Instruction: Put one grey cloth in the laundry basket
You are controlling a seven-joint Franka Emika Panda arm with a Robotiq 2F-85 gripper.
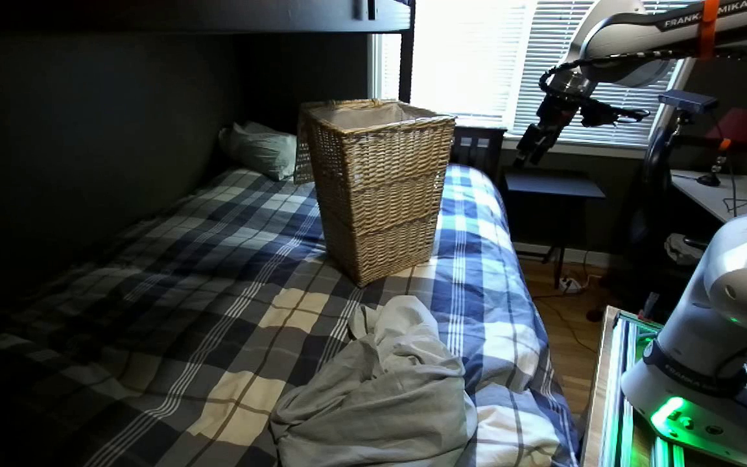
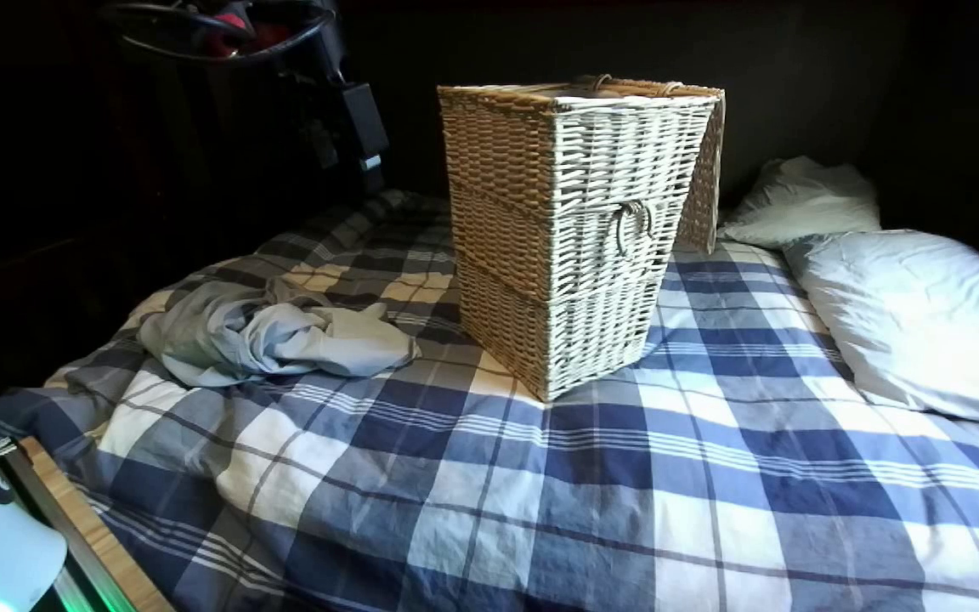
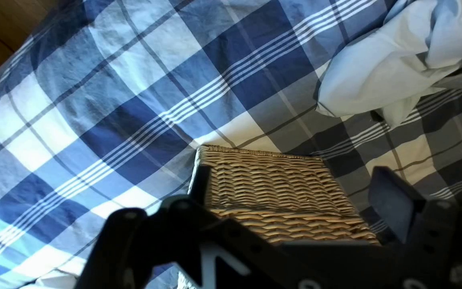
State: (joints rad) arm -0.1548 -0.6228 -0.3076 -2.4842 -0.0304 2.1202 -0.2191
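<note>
"Gripper [image 3: 292, 176] spread or pressed together?"

"Spread wide, across the bottom of the wrist view, with the wicker basket [image 3: 275, 186] showing beyond the gap."

"And the grey cloth [image 1: 380, 395]?"

"Crumpled on the plaid bedding [image 1: 237, 305], bottom centre in an exterior view, near the upright basket but apart from it."

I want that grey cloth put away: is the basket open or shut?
Open: the lid hangs down outside the basket, exposing its lining.
</note>
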